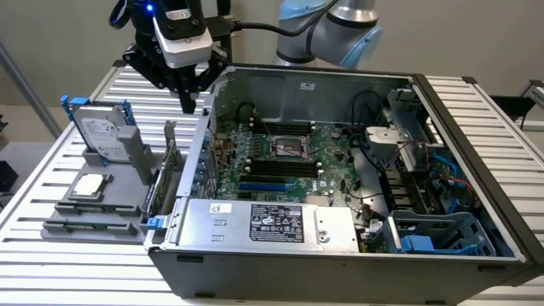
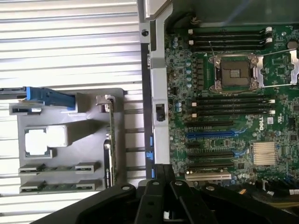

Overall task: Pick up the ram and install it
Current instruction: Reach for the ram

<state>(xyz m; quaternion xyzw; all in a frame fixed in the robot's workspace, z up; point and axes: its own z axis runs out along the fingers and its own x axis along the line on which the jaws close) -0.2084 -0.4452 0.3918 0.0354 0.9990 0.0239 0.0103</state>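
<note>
— How is your hand standing?

— I am holding my hand (image 1: 188,101) pinched shut, the fingers (image 2: 152,196) pressing together, and it is carrying nothing.

— Where is it hanging?

— It is hovering over the open computer case (image 1: 340,274), above the side wall on the exterior view's left, and it is touching nothing.

— And the ram?

— The ram (image 2: 58,169) is lying flat in a slot of the grey holder (image 2: 88,135). The holder is sitting on the slatted tabletop (image 1: 51,274) just beside that wall, so the ram is resting well apart from my fingers. A second green stick (image 2: 58,186) seems to be lying in the slot next to it.

— What else is sharing the holder?

— An expansion card (image 1: 167,169) is standing on edge on the side nearest the case. A hard drive (image 1: 98,131) in a blue frame is standing upright at the end farther from the exterior camera. A square processor (image 1: 89,185) is resting flat between the drive and the ram.

— And inside the case?

— The green motherboard (image 1: 332,150) is lying exposed, with its processor socket (image 2: 233,72) sitting between two banks of long black memory slots (image 2: 231,105). A silver power supply (image 1: 272,223) is sitting along the case's near edge in the exterior view.
</note>
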